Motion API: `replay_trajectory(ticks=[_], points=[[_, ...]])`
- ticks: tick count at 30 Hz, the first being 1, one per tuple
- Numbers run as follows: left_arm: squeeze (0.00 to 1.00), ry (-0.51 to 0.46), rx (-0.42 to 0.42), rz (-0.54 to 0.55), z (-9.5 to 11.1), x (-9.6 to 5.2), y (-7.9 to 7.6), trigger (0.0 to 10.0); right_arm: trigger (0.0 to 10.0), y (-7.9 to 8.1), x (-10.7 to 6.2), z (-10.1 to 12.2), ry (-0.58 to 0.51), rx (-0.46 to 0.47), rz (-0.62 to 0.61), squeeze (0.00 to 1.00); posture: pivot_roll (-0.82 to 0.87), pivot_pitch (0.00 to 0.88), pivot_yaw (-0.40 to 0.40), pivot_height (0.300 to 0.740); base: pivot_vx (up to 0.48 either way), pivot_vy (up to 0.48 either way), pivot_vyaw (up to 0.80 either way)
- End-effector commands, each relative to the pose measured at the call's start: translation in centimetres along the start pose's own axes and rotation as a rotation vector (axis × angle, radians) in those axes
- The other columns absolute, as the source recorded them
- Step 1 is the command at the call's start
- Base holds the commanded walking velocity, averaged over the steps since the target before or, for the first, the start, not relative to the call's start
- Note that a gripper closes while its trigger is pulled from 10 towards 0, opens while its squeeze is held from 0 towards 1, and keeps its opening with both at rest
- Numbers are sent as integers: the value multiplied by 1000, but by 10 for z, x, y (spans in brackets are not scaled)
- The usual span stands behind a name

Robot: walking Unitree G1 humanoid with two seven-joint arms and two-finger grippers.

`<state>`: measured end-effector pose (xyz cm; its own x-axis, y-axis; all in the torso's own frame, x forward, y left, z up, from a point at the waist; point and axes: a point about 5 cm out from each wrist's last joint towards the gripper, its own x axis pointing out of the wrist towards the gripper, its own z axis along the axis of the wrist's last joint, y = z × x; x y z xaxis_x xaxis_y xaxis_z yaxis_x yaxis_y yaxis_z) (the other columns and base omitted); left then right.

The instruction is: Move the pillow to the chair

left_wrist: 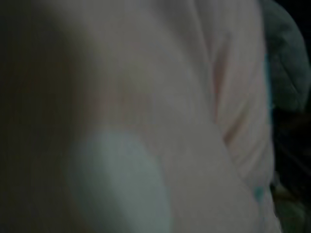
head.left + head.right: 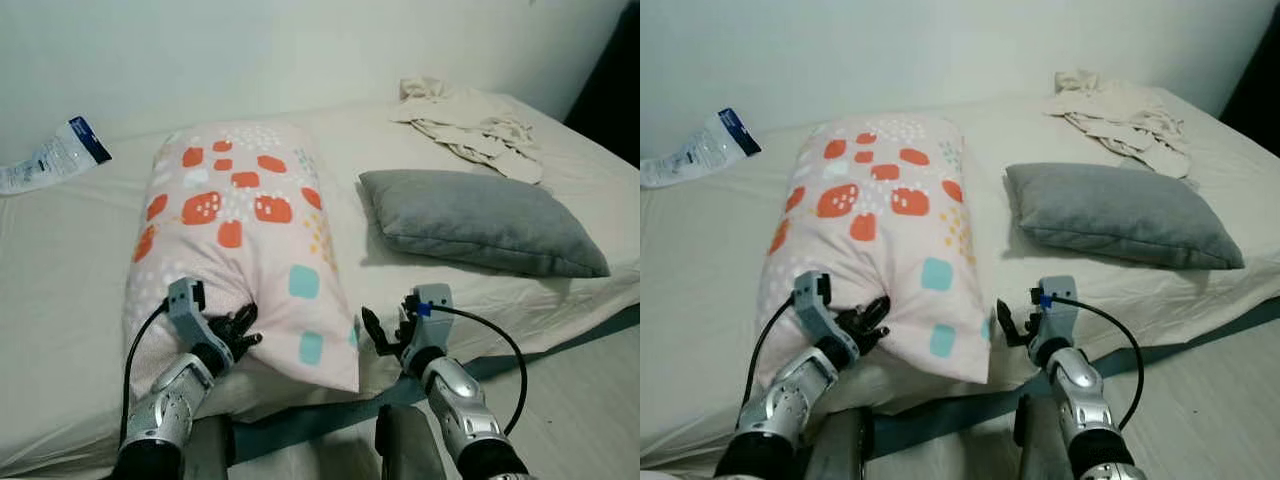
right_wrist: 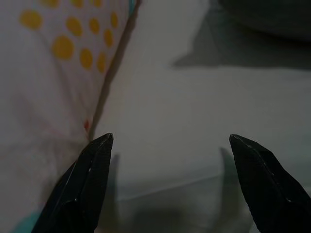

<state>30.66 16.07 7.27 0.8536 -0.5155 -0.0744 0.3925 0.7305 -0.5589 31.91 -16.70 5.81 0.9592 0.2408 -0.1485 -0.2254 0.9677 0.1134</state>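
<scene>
pillow not lifted yet

the pink pillow [image 2: 240,240] lies on the bed [image 2: 60,260], no chair in sight. left claw [image 2: 238,335] presses its near end; i cannot tell its opening. right claw [image 3: 170,160], at 5 o'clock of the pillow, is wide and empty. count: two pillows (one grey [image 2: 480,220]), one cloth [image 2: 470,125], one packet [image 2: 55,155].
</scene>
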Motion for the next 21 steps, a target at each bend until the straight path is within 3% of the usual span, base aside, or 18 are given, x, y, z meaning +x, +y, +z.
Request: replay_trajectory(ticks=[1, 4, 8, 13, 14, 20, 21], points=[[0, 63, 35, -115, 5, -6, -2, 0, 10000, -3, -1, -2, 9, 22, -12, 0, 25, 152, -5, 542, 0, 0, 0], [0, 86, 63, -160, 15, -14, 3, 0, 10000, -4, -1, -2, 7, 24, -16, 0, 24, 147, -3, 542, 0, 0, 0], [0, 174, 161, -222, 39, -36, 18, 0, 10000, -5, -2, -2, 5, 23, -19, 0, 28, 137, 0, 542, 0, 0, 0], [0, 541, 326, -265, 57, -88, 43, 0, 10000, -6, -1, -2, 4, 29, -20, 0, 35, 127, 1, 542, 0, 0, 0], [0, 541, 326, -265, 57, -88, 43, 0, 10000, -6, -1, -2, 4, 29, -20, 0, 35, 127, 1, 542, 0, 0, 0], [0, 799, 461, -110, 88, -138, 71, 0, 10000, -4, 0, -2, 6, 35, -18, 0, 50, 120, 1, 542, 0, 0, 0], [0, 799, 461, -110, 88, -138, 71, 0, 10000, -4, 0, -2, 6, 35, -18, 0, 50, 120, 1, 542, 0, 0, 0]])
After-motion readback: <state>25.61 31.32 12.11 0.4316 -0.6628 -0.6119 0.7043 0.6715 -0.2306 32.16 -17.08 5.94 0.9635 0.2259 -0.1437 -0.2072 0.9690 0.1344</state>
